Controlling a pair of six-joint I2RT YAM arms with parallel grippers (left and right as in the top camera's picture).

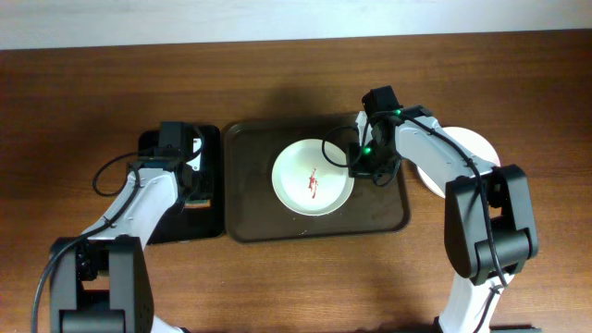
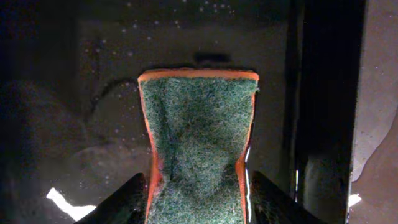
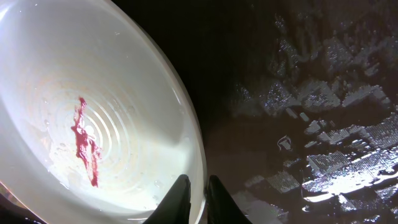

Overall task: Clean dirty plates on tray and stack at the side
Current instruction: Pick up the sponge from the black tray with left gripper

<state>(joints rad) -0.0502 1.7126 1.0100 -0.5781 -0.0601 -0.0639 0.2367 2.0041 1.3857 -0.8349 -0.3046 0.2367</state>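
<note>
Pinching plate (image 1: 296,165) at right rim: right fingers (image 3: 180,198), narrow; plate flat, face-up on tray (image 1: 252,205); left fingers (image 2: 124,200) clamping sponge (image 2: 198,137).

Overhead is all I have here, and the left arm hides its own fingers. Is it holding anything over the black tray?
Observer: Yes. The left wrist view shows a green scouring sponge with an orange edge, pinched in the fingers of the left gripper.
Operator: And the right one, at the dish?
Observer: In the right wrist view the right gripper has one finger inside and one outside the rim of the plate, closed on it.
Operator: Is the surface beside it dry?
Observer: It doesn't look so. The tray glistens with wet-looking patches there.
</note>
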